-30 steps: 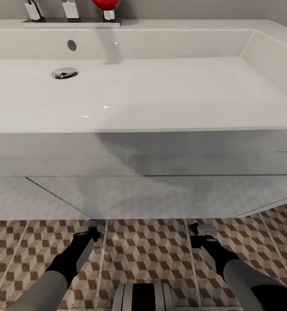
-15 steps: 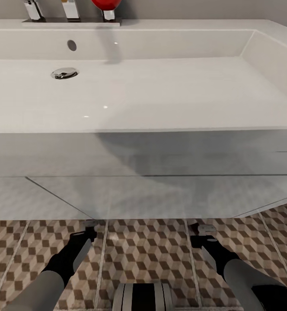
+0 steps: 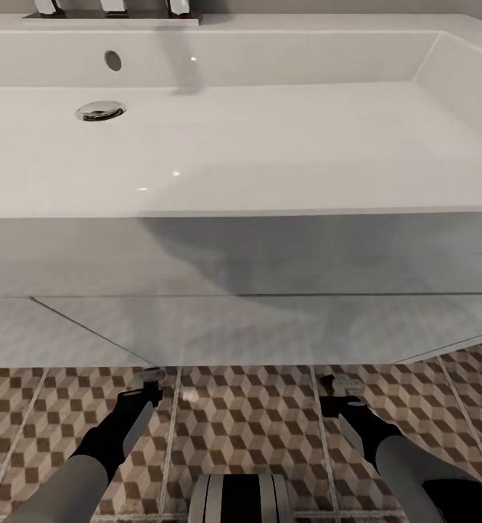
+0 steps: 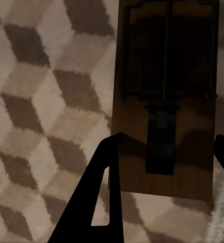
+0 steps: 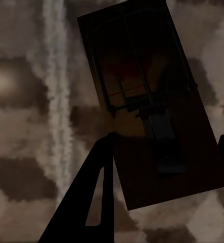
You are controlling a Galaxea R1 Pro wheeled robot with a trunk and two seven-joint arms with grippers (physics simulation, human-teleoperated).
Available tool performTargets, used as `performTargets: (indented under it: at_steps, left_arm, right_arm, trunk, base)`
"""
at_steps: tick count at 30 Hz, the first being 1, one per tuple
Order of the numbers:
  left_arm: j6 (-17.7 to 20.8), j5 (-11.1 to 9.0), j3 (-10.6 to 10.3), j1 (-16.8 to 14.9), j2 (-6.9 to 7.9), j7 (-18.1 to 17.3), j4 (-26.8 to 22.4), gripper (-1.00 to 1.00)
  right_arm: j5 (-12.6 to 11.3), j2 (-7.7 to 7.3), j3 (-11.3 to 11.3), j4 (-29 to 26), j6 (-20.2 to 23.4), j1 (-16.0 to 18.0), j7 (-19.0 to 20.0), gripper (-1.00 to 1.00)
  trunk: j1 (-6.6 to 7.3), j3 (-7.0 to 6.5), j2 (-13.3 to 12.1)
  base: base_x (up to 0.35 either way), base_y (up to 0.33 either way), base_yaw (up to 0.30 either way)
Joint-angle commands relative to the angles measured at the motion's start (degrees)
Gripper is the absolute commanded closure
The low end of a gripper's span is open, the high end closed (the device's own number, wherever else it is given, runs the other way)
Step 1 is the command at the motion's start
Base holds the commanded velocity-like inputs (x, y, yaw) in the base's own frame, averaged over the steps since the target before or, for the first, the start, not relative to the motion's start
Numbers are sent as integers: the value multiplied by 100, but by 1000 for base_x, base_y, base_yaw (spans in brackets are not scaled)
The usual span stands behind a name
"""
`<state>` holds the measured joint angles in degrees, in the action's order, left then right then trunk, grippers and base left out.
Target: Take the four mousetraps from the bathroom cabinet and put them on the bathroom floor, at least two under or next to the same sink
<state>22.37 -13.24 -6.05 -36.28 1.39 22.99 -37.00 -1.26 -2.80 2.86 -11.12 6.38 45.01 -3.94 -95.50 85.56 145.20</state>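
A brown wooden mousetrap (image 4: 165,101) with dark metal parts lies flat on the cube-patterned bathroom floor (image 4: 36,101), straight under my open left gripper (image 4: 167,135). A second mousetrap (image 5: 152,111) lies slightly askew on the tiles below my open right gripper (image 5: 167,134). In the head view the left gripper (image 3: 152,381) and right gripper (image 3: 340,385) hang low over the floor (image 3: 248,414), at the front foot of the white vanity (image 3: 270,327) under the bathroom sink (image 3: 270,145). The cabinet is in view.
The vanity front rises right ahead of both grippers and overhangs the tiles. The chrome tap (image 3: 110,7) and drain (image 3: 100,110) sit at the basin's back left. My own base (image 3: 241,497) shows between the arms.
The head view has shifted a little, so the sink sits higher in the picture. My left forearm has edged slightly. Both grippers stay low at the vanity's foot.
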Motion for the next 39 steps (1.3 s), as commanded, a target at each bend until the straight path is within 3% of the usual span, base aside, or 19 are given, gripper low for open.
performTargets:
  at_steps: [1,39]
  left_arm:
    - [23,-59,-47,-2,10,57,-9,100]
    - [11,-64,-36,-2,-2,57,-22,100]
  right_arm:
    - [-15,-2,31,-13,39,-1,-23,100]
    - [-6,8,31,-13,30,-1,-19,100]
  trunk:
    - [1,3,1]
    - [1,3,1]
  base:
    - [0,0,0]
    - [17,0,0]
